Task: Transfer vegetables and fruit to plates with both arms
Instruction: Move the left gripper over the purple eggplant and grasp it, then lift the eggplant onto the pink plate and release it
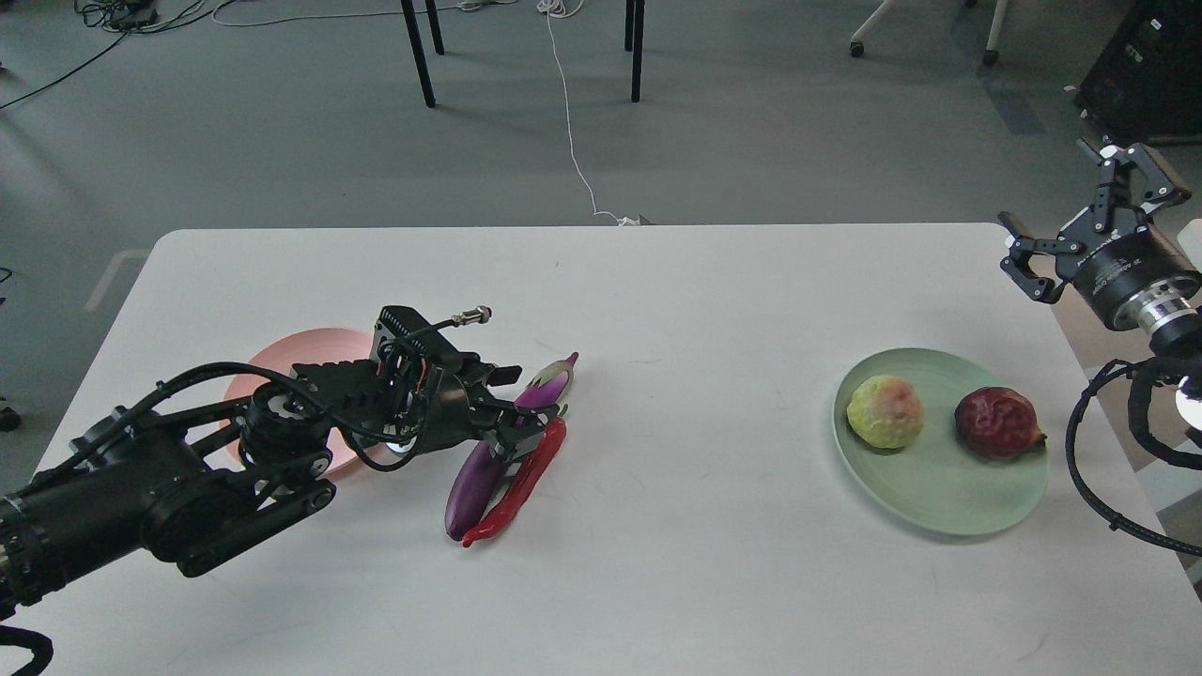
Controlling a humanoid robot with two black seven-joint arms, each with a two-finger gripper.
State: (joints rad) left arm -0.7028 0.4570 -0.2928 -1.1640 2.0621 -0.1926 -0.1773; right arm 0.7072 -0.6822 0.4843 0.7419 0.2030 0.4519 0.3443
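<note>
The eggplant lies on the white table just right of the pink plate, with the red chili pepper pressed along its right side — the two touch for most of their length. My left gripper sits low over the middle of the pair; its fingers reach around the eggplant, but from this angle I cannot tell whether they have closed on it or only straddle it. The likely trouble is there: a finger may catch the chili as well, dragging it or pinching both, and the glossy eggplant may slip or swing when lifted by its middle. The plate is partly hidden behind my left arm, so a blind drop could land on its rim. On the mint green plate the yellow-green ball and the dark red fruit already rest — my right gripper hangs spread open and empty, well clear above the table's far right corner.
</note>
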